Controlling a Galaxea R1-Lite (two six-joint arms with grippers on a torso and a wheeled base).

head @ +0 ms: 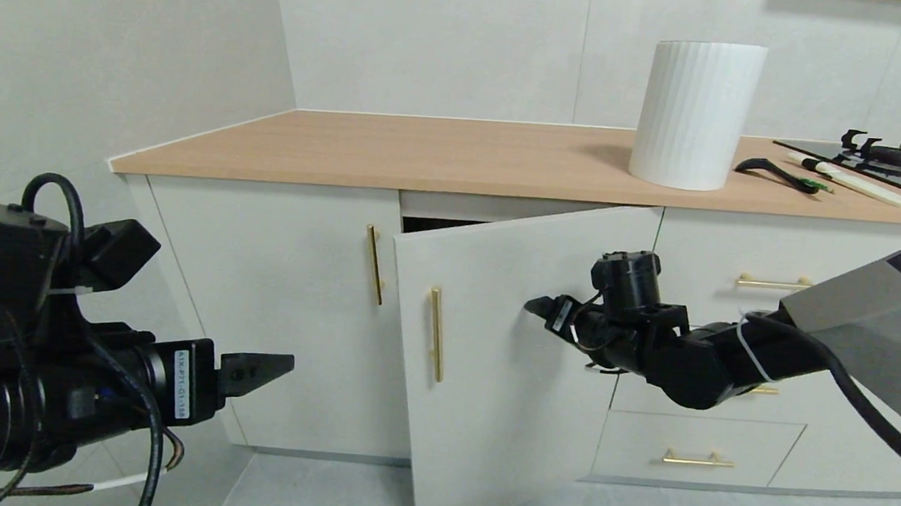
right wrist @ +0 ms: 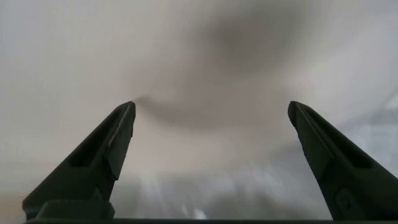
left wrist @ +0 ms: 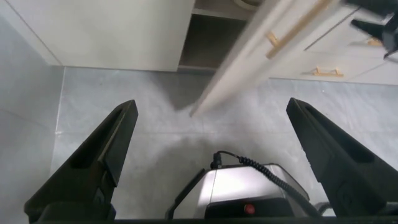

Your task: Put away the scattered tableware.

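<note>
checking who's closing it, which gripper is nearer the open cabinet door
Right. The right gripper is close at the front face of the open cabinet door, right of its gold handle. The left gripper is lower, off to its left, apart from it.

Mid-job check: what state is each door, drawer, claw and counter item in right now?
Middle cabinet door: swung partly open.
Corner cabinet door: shut.
Drawers: shut.
Left claw: open, empty.
Right claw: open, empty, close to the open door's face.
White canister: upright on the counter.
Black utensil: lying flat on the counter.
White utensil: lying flat beside it.
</note>
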